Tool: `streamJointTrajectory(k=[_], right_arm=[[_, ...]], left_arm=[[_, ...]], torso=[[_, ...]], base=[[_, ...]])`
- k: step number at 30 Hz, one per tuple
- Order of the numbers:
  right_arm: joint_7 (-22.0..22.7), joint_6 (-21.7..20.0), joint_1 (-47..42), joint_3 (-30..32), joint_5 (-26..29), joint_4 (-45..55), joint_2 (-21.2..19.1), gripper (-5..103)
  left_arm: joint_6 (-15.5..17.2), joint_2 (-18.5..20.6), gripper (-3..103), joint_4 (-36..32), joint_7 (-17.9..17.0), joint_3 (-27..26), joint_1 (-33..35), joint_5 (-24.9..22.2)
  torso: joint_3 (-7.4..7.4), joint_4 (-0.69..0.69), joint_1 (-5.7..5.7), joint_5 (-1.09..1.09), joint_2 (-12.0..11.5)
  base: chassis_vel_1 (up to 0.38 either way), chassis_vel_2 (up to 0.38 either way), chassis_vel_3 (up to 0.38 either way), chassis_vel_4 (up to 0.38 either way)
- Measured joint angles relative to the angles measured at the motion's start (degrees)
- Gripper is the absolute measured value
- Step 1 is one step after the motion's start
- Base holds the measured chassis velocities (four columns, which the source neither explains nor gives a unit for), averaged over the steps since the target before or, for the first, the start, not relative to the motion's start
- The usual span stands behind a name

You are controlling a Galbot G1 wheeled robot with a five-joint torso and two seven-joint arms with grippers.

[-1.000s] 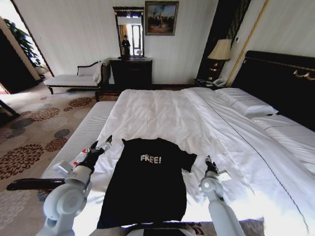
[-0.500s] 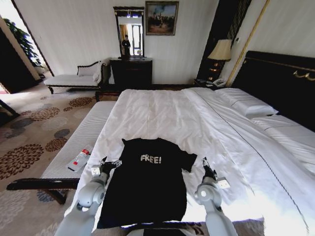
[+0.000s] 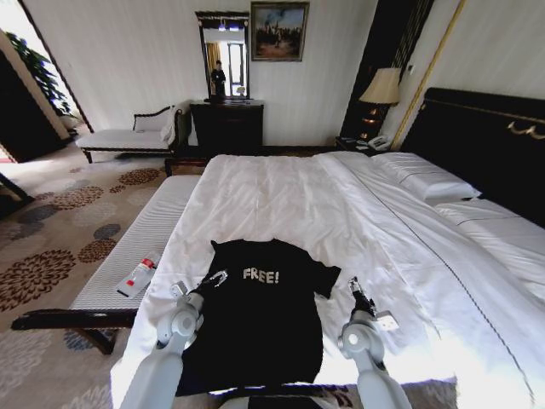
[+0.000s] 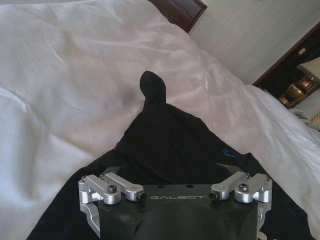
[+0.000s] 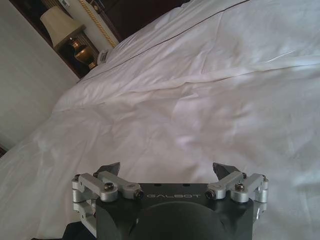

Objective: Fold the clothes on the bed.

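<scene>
The bed carries white covers; the black T-shirt lies flat at its near end; the left gripper hovers spread over the shirt's left edge; the right gripper, spread too, hangs above bare duvet beside the right sleeve.

You see the T-shirt lying on the bed's near end, the left pincer over its left edge and the right pincer just right of it.

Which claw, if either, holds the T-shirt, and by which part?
Neither. The left claw hangs open above the black T-shirt; the right claw is open over the white bed.
</scene>
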Motion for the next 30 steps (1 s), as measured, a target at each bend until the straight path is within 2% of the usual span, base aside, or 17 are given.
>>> streamJointTrajectory(k=[14, 30], right_arm=[[0.0, -0.11, 0.22, 0.22, 1.43, -1.05, -0.76, 100], [-0.09, -0.15, 0.25, 0.03, 1.45, -1.78, -0.65, 100]], left_arm=[[-0.22, -1.14, 100, 4.12, -0.02, -0.16, -2.46, -1.05], [-0.24, -2.1, 100, 6.85, -2.62, 0.35, -5.7, -4.36]], torso=[[0.0, -0.01, 0.0, 0.0, 0.0], [0.0, 0.0, 0.0, -0.01, 0.0]], base=[[0.0, 0.0, 0.0, 0.0], [0.0, 0.0, 0.0, 0.0]])
